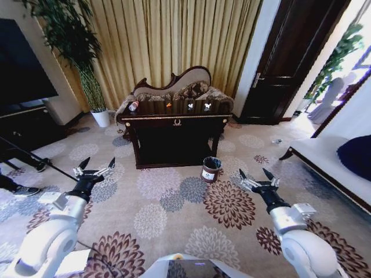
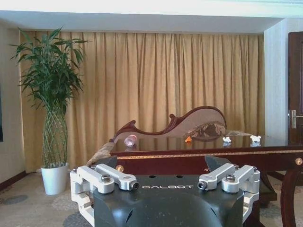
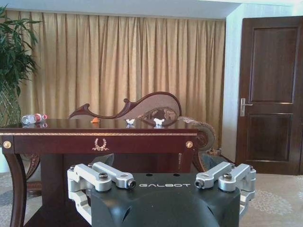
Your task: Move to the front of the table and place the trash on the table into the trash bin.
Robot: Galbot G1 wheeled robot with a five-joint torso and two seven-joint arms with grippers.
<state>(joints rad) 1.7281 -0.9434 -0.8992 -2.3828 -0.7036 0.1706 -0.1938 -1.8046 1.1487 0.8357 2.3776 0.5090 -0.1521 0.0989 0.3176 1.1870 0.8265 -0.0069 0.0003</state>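
Standing beside the table [image 1: 174, 123], the trash bin [image 1: 211, 169] shows a black liner

Trash bin [image 1: 211, 169] label (white) too small to read

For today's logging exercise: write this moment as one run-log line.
left hand open, empty | right hand open, empty | trash on table | trash bin front-right

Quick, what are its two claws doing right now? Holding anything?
Left gripper: open, empty, held high over the carpet.
Right gripper: open, empty, also short of the table.
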